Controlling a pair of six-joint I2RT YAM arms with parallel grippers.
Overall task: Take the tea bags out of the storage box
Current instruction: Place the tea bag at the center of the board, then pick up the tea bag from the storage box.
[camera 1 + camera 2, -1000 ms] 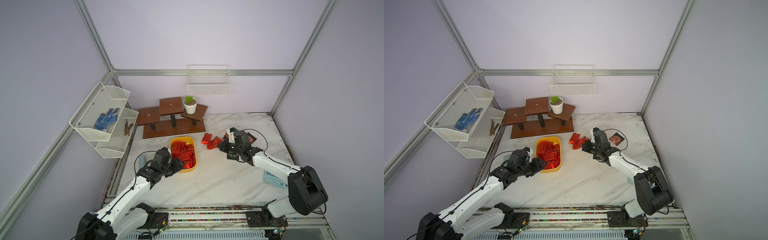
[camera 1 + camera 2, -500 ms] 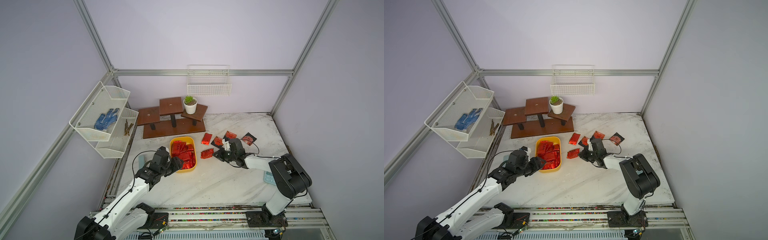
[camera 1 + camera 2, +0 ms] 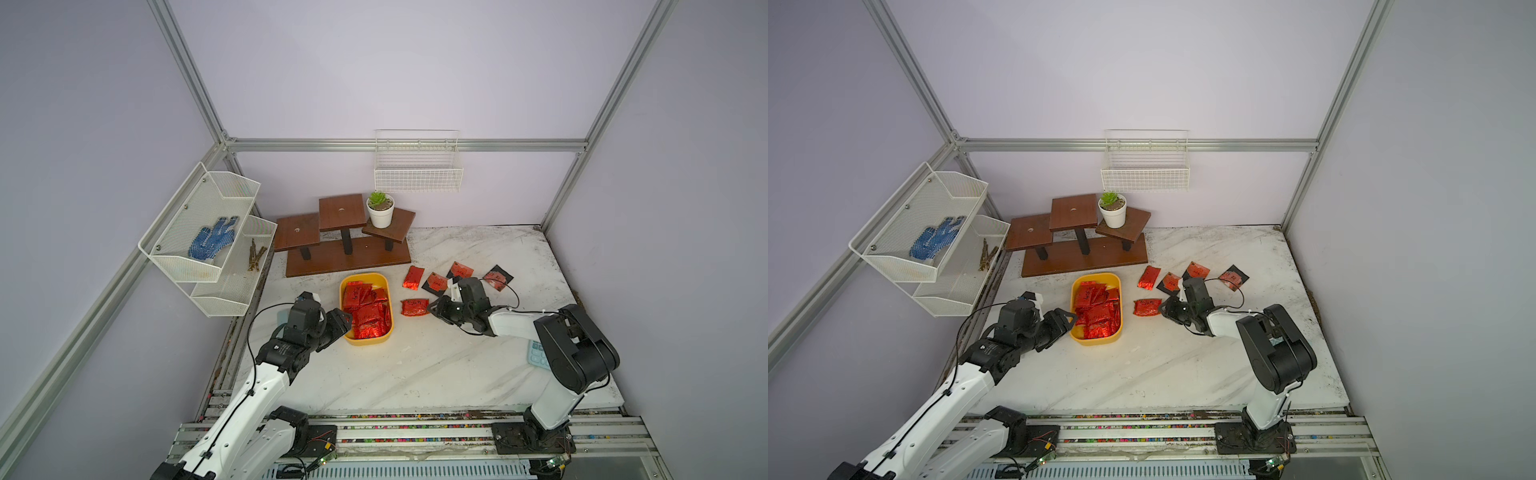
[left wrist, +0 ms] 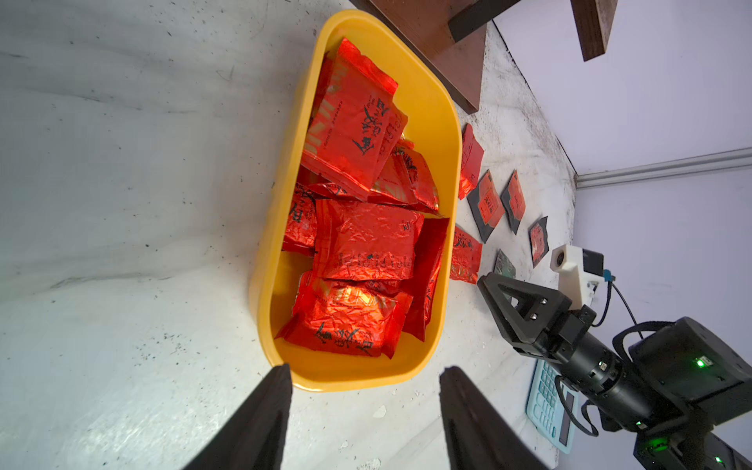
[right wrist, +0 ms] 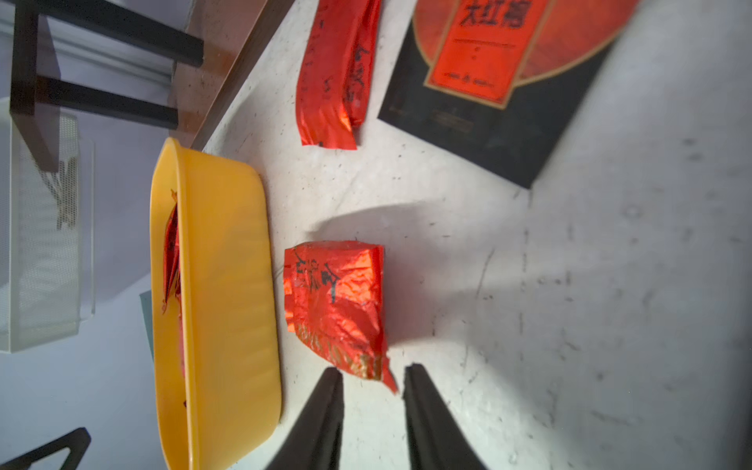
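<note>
Left wrist view: the left gripper (image 4: 365,372), jaws apart and holding nothing, is hovering at the near end of the box (image 4: 266,252), its tips straddling the rim. Judged from this pose, a straight advance is risking a shove on the wall or a pinch on yellow plastic rather than foil; the box looks light and would likely be sliding on the table (image 4: 122,183). Inside, the bags (image 4: 362,240) are lying overlapped and tilted in a heap, so a closing grip may be taking two at once or slipping off the slick film. Right wrist view: the right gripper (image 5: 372,368) is standing parted and empty, one corner of a loose sachet (image 5: 333,301) lying between its tips; a careless retreat could be dragging that sachet, which is resting just beside the box's outer wall. Farther off, in a top view, another sachet (image 3: 413,277) and several black packets (image 3: 436,282) are lying flat on the table, near the stand (image 3: 347,257). The bags are showing as shiny red foil with dark script, puffy and creased; the box is sitting between the two grippers, mostly full.
</note>
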